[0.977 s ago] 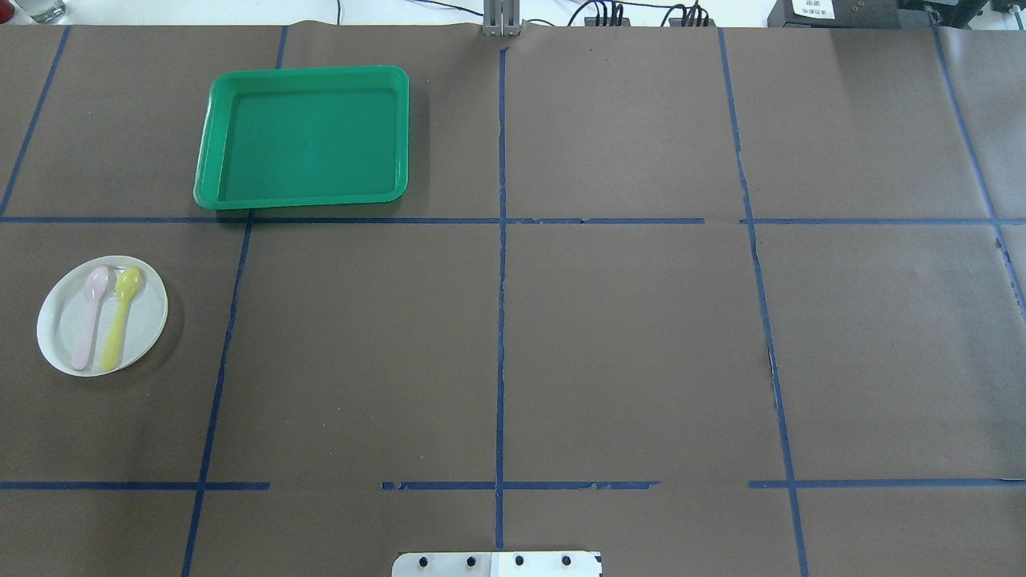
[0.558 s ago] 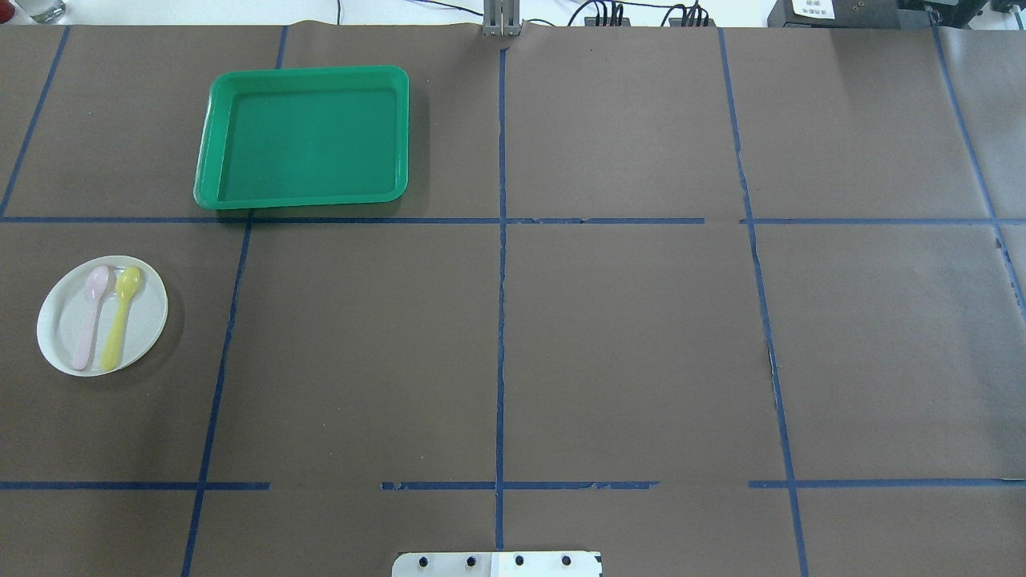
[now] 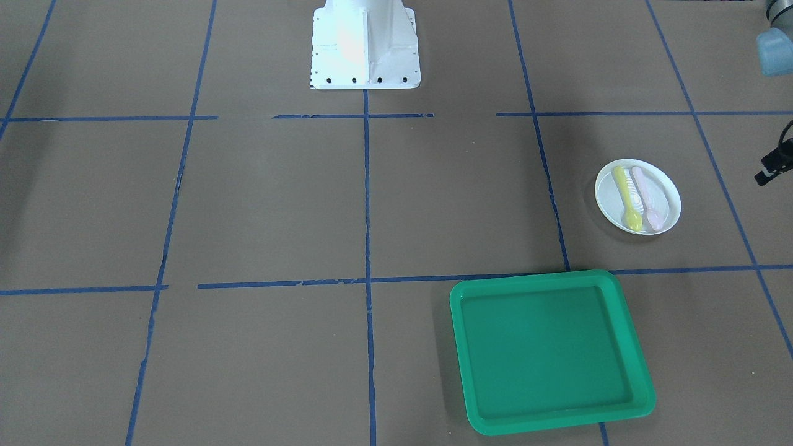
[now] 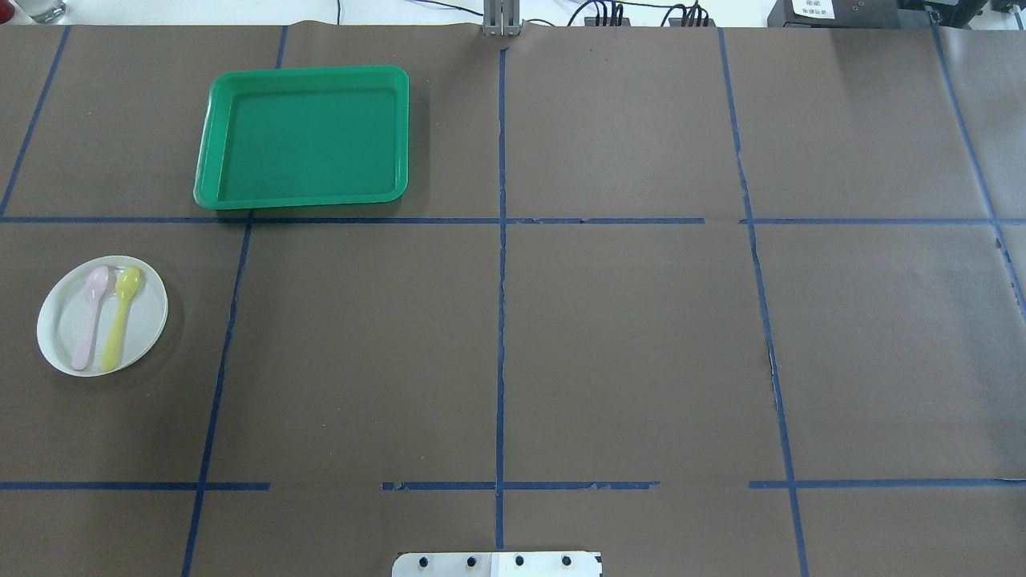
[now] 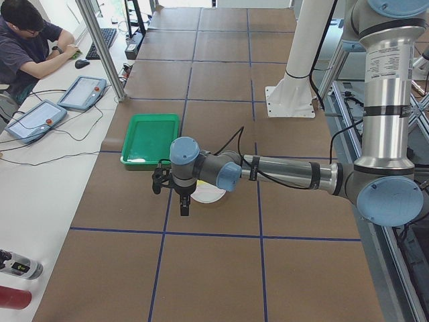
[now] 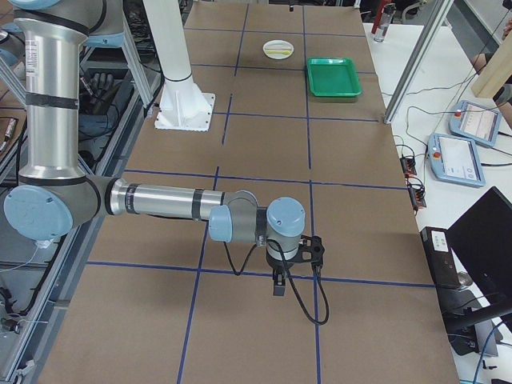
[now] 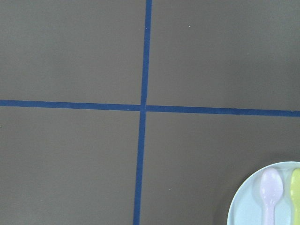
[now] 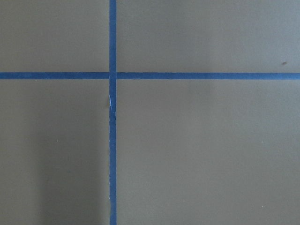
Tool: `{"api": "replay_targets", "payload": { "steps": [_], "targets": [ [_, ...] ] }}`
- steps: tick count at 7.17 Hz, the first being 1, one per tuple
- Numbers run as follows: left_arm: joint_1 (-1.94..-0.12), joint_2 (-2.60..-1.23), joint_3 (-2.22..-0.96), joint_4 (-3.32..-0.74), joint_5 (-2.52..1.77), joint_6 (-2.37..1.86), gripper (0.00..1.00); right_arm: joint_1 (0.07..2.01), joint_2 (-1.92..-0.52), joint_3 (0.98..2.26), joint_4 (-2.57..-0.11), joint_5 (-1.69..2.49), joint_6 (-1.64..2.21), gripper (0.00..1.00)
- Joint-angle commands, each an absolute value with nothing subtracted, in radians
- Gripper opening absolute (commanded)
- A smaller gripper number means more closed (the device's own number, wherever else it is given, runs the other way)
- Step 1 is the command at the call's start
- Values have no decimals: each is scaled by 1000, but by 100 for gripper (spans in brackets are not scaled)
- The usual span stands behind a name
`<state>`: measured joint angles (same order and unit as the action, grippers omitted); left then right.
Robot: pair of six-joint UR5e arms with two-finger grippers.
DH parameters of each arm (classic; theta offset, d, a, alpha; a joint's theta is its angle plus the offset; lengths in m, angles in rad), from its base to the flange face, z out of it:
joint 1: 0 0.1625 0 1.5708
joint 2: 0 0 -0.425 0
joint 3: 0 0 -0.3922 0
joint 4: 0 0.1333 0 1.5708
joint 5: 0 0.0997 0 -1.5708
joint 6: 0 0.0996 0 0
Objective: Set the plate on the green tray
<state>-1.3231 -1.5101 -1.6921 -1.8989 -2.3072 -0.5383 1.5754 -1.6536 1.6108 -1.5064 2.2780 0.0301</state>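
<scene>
The white plate (image 4: 144,320) lies at the table's left side with a pink spoon (image 4: 90,316) and a yellow spoon (image 4: 120,316) on it. It also shows in the front-facing view (image 3: 607,195) and at the lower right corner of the left wrist view (image 7: 248,206). The green tray (image 4: 304,136) lies empty at the far left, apart from the plate; it also shows in the front-facing view (image 3: 545,353). My left gripper (image 5: 184,208) hangs above the table beside the plate. My right gripper (image 6: 278,284) hangs over bare table far from both. I cannot tell whether either is open.
Brown paper with blue tape lines covers the table. The robot's white base plate (image 4: 497,564) sits at the near edge. An operator (image 5: 27,40) sits at a side desk with tablets (image 5: 80,92). Cables and boxes line the far edge.
</scene>
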Motion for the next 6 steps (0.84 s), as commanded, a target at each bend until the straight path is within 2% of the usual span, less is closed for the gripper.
{"api": "replay_targets", "payload": {
  "steps": [1, 3, 6],
  "targets": [
    [-1215, -1503, -1613, -2079, -2298, -710, 100, 1575, -1654, 1611, -1506, 2278, 31, 100],
    [-1129, -1503, -1475, -2329, -2275, -851, 100, 1575, -1654, 1612, -1506, 2278, 31, 100],
    [-1034, -1508, -1468, -2347, -2263, -879, 100, 1575, -1654, 1612, -1506, 2278, 31, 100]
  ]
}}
